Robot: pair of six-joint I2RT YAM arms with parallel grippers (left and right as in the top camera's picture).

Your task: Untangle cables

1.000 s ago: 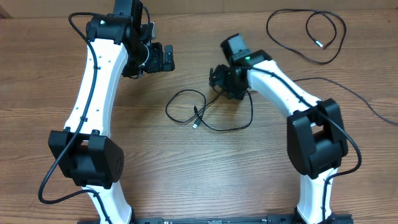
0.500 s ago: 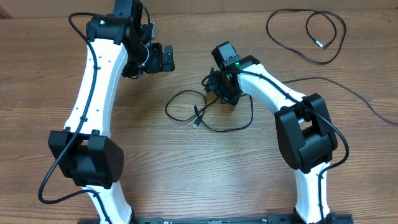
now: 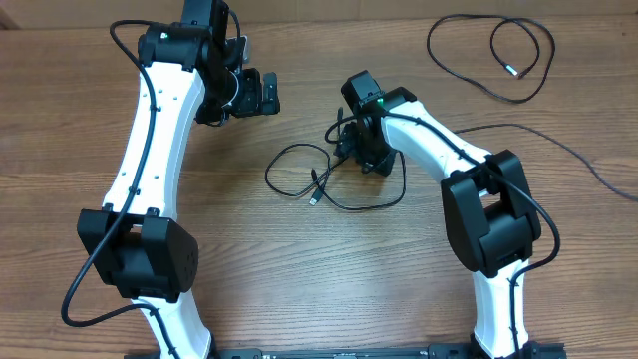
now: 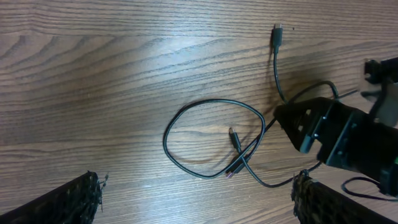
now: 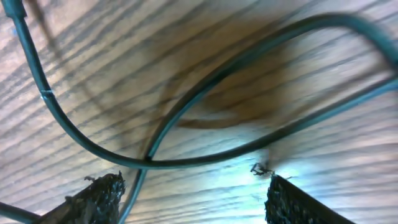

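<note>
A knot of thin black cords (image 3: 359,208) with small metal-tipped plugs lies in the middle of the brown wood-grain table (image 3: 299,289). It forms one wide loop with strands crossing inside it, and a plug end (image 3: 313,198) points toward the robot's base.

The right gripper (image 3: 348,150), black on a white arm, is low at the far right edge of this knot. Its wrist view shows why. The two dark fingertips (image 5: 102,194) stand spread apart close over the wood, and cord strands run across the gap between them, one curving over another. Nothing is pinched; the jaws are released and straddle a strand so that a squeeze could catch it.

The left gripper (image 3: 267,95) hangs on the far left side of the knot, well apart from it, its jaws likewise spread and empty. From there its camera looks down on the whole loop (image 4: 166,138). It is probably parked clear so as not to crowd the right arm.

A second thin black cord (image 3: 518,101) lies loosely coiled by itself, far to the right of the knot and beyond it, apparently separate. I judge the step in hand to be picking one strand to draw out of the crossing.
</note>
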